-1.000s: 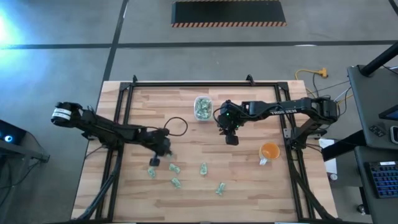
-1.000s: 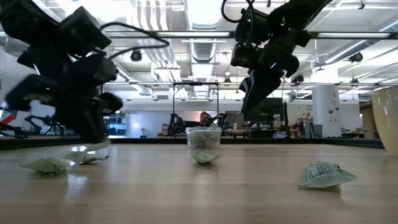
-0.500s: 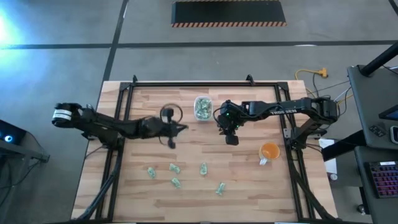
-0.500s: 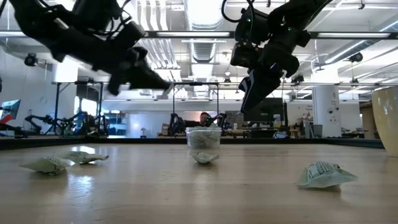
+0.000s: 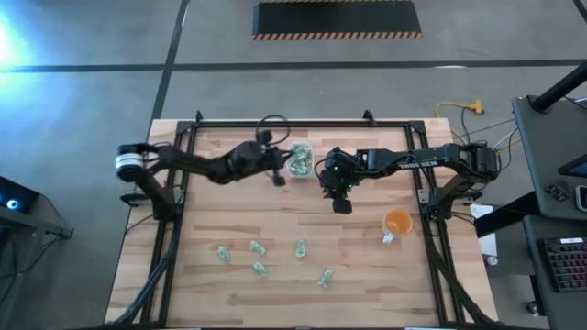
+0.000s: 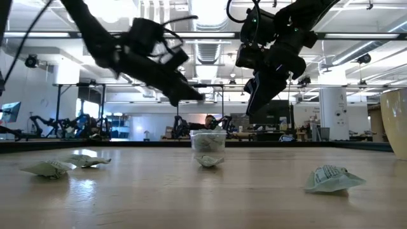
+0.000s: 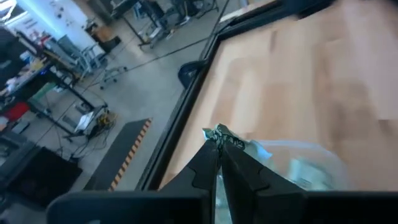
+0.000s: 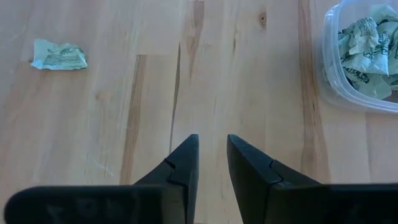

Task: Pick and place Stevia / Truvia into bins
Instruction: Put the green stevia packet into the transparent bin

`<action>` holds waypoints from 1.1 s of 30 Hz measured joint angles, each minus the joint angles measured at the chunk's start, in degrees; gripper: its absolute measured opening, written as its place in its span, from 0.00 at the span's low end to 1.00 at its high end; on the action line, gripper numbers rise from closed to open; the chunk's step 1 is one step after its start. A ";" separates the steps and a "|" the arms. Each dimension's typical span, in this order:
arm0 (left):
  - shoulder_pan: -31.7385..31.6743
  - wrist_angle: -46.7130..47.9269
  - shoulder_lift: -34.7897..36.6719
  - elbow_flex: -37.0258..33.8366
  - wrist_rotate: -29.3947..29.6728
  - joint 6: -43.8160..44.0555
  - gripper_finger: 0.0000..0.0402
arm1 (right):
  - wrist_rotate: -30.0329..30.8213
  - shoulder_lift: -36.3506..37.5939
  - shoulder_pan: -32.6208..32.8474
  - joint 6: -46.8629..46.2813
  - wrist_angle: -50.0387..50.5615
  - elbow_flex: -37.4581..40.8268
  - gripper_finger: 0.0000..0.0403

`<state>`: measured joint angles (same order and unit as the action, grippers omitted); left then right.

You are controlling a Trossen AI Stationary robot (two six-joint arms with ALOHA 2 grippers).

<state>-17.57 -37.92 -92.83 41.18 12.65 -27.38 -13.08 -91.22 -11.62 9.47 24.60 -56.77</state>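
High view: the left gripper [image 5: 279, 174] hangs just beside the clear bin [image 5: 299, 159], fingers pinched shut on a Stevia packet [image 7: 222, 135]; five more packets [image 5: 258, 247] lie on the bench [image 5: 367, 266]. Right gripper [image 5: 341, 205] hovers nearby, fingers slightly apart, holding nothing.

Workshop surroundings: concrete floor and open industrial hall.
The grey concrete floor [image 5: 83, 110] carries a dark mat with hazard-striped edging [image 5: 337, 19] beyond the wooden desk [image 5: 367, 275]. Ceiling ducts and pipework [image 6: 210, 48] run overhead; a white column [image 6: 332, 114] stands at right among distant workstations.
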 joint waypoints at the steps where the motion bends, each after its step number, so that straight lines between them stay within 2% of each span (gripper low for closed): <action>1: -0.77 0.58 -1.56 1.69 -0.23 0.01 0.01 | 0.00 0.00 -0.01 0.01 0.00 0.00 0.19; 4: -2.73 5.47 -6.09 7.56 -2.48 0.06 0.01 | 0.00 0.00 0.00 -0.01 0.02 0.05 0.20; 12: -6.21 29.40 -13.54 21.42 -3.88 0.66 0.01 | 0.00 0.00 -0.01 0.20 0.12 0.32 0.20; 26: -7.16 31.89 -13.89 22.52 -3.72 3.10 0.02 | 0.00 0.00 -0.02 0.61 0.26 0.46 0.20; 29: -7.36 33.60 -13.86 22.66 -3.72 3.13 0.06 | 0.00 0.00 -0.02 0.60 0.24 0.48 0.21; 33: -7.51 34.48 -13.85 22.76 -3.79 3.15 0.19 | 0.00 0.00 -0.02 0.62 0.13 0.48 0.20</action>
<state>-25.08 -3.44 -106.67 63.94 8.86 -24.23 -13.08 -91.22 -11.64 10.09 24.73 -56.29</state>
